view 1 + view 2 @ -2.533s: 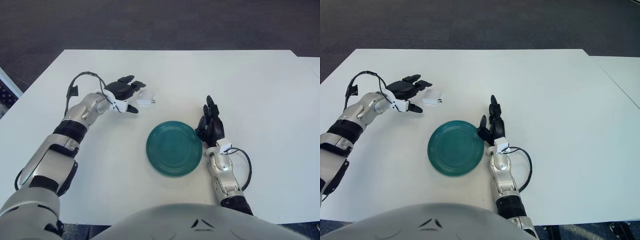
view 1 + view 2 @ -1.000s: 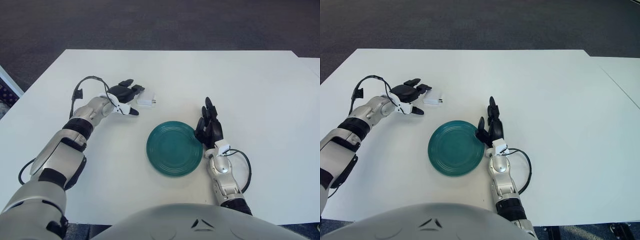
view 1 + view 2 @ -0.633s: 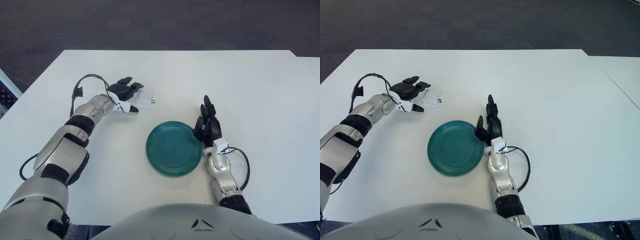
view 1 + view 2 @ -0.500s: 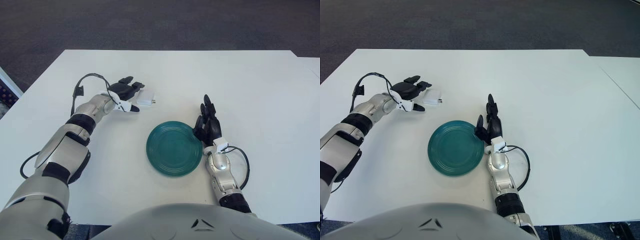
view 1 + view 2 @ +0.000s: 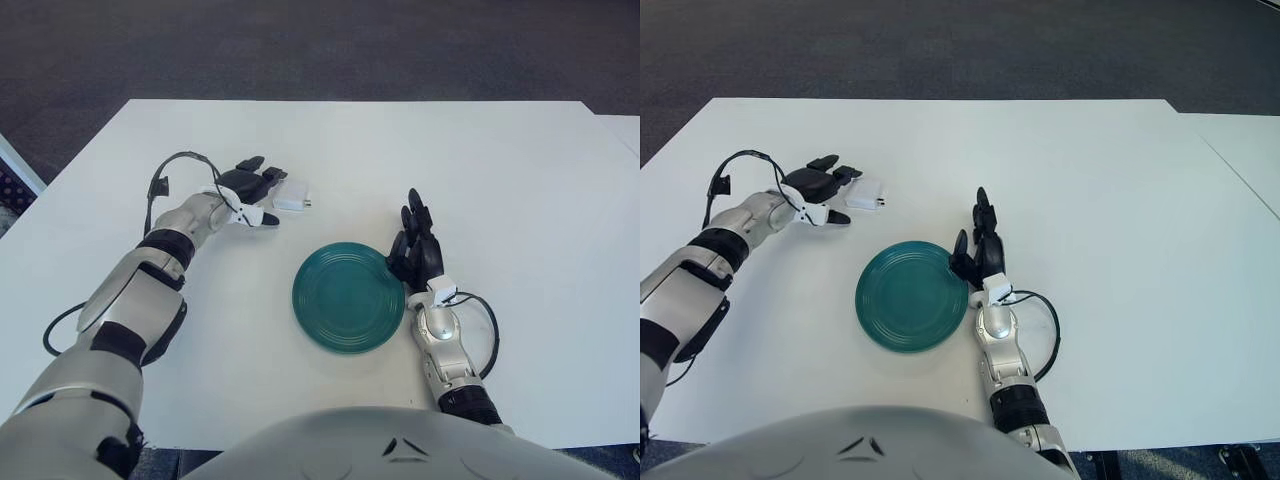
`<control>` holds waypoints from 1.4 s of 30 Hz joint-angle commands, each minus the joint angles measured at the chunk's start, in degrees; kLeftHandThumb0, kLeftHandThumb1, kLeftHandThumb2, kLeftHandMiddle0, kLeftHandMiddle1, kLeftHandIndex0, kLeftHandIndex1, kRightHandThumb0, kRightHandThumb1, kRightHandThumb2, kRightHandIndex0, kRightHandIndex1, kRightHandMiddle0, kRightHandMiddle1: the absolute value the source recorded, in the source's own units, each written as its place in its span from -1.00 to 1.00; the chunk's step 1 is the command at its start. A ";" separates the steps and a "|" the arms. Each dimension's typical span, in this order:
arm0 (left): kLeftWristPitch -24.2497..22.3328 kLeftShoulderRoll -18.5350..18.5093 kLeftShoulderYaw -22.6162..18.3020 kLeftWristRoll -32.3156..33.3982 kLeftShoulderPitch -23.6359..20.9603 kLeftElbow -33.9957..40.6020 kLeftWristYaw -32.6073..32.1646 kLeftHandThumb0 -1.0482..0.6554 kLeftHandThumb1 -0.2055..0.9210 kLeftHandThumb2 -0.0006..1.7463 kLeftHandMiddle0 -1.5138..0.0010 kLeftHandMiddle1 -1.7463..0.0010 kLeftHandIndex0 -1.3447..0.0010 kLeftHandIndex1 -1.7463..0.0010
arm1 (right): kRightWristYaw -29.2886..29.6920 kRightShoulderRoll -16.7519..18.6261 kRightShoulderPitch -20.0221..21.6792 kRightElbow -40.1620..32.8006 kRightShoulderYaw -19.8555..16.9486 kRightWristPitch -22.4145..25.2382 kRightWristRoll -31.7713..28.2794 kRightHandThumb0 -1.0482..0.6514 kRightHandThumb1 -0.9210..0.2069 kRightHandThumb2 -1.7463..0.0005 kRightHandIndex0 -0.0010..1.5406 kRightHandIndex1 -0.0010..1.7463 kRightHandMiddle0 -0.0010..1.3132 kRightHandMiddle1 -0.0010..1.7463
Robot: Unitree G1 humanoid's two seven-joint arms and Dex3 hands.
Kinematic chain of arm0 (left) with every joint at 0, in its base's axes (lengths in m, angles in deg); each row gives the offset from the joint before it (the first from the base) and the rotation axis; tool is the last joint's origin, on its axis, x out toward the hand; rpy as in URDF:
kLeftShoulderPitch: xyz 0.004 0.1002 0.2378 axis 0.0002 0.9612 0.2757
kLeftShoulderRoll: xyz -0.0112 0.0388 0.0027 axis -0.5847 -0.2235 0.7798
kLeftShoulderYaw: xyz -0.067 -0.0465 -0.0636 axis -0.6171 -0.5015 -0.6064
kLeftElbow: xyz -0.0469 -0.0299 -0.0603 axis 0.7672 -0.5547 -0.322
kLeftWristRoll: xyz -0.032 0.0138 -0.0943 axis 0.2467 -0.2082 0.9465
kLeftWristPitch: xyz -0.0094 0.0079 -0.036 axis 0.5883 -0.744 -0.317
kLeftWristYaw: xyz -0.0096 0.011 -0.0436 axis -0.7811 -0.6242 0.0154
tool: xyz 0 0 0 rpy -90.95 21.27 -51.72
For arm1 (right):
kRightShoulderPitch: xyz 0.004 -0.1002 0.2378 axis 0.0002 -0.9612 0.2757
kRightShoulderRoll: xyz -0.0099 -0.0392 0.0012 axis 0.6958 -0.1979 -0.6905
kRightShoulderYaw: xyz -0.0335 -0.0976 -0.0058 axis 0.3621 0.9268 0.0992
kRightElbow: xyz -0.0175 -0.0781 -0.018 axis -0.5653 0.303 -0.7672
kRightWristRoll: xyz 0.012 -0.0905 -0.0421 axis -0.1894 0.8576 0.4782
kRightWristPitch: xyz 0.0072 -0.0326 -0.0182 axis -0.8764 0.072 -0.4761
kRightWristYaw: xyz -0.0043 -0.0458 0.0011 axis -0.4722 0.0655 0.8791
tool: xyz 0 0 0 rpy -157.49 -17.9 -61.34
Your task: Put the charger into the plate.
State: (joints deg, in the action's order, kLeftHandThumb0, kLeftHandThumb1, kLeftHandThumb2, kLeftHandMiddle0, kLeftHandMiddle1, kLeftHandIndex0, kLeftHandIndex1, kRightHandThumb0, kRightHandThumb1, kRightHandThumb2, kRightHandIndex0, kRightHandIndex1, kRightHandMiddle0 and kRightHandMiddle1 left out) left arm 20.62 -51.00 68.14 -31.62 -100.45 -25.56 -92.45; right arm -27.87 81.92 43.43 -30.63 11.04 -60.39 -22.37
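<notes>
**Charger at the left hand's fingertips, plate unfilled**

A small white rectangular charger [image 5: 290, 200] is seen lying flat on the white table [image 5: 520, 200], up and to the left of a round teal ridged plate [image 5: 348, 297] and well apart from it. The black 3-fingered left hand [image 5: 246, 187] is placed just to the charger's left, its fingers spread (2 upper fingers reach the charger's near edge, the thumb points below it); whether the charger is actually touched cannot be told, and nothing is gripped. The right hand [image 5: 416, 253] is shown beside the plate's right rim, fingers extended upward and loosely apart, with nothing held.
</notes>
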 commanded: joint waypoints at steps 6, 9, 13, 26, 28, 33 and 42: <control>-1.99 0.89 0.82 -0.76 -2.89 -1.33 -2.25 -1.00 1.00 -0.59 1.00 1.00 1.00 0.42 | -0.43 -0.38 -3.04 6.89 -0.30 1.18 0.17 -0.79 -1.00 -0.17 -1.00 -1.00 -1.00 -0.99; -2.63 1.17 1.00 -0.76 -3.14 -1.58 -2.56 -1.00 1.00 -0.58 1.00 1.00 1.00 0.43 | -0.87 -0.66 -2.90 7.76 -0.32 0.09 0.04 -0.79 -1.00 -0.17 -1.00 -1.00 -1.00 -1.00; -3.25 1.67 1.16 -0.58 -3.60 -2.13 -2.63 -1.00 1.00 -0.56 1.00 1.00 1.00 0.43 | -0.83 -0.66 -2.80 8.26 -0.44 -0.42 0.16 -0.78 -1.00 -0.17 -1.00 -1.00 -0.99 -0.99; -2.97 3.50 0.78 0.30 -5.54 -5.30 -3.04 -1.00 1.00 -0.46 1.00 1.00 1.00 0.37 | -1.84 -0.49 -3.36 8.48 0.21 -1.60 0.01 -0.78 -1.00 -0.18 -1.00 -1.00 -0.99 -0.99; -3.04 3.89 0.84 0.36 -6.04 -5.75 -2.84 -1.00 1.00 -0.43 1.00 1.00 1.00 0.34 | -1.94 -0.48 -3.61 8.38 0.51 -2.08 0.24 -0.77 -1.00 -0.18 -1.00 -1.00 -0.99 -0.99; -3.85 5.77 1.36 0.06 -7.38 -8.71 -3.15 -1.00 1.00 -0.39 1.00 1.00 1.00 0.29 | -1.58 -0.38 -4.18 7.47 0.93 -1.51 0.75 -0.76 -1.00 -0.18 -1.00 -1.00 -0.99 -0.99; -2.15 5.44 1.26 0.83 -7.84 -8.19 0.20 -1.00 1.00 -0.35 1.00 1.00 0.99 0.20 | -1.82 0.46 -5.96 4.95 1.43 -0.30 0.07 -0.73 -1.00 -0.17 -1.00 -1.00 -1.00 -0.99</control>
State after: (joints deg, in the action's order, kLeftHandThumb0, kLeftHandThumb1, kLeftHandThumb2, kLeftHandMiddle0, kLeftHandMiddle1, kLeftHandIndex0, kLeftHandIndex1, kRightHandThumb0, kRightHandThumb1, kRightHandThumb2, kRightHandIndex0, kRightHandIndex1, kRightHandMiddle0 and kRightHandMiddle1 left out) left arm 18.25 -45.13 69.16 -31.07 -106.62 -33.58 -93.89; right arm -29.51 81.98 44.60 -29.33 11.79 -62.34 -22.79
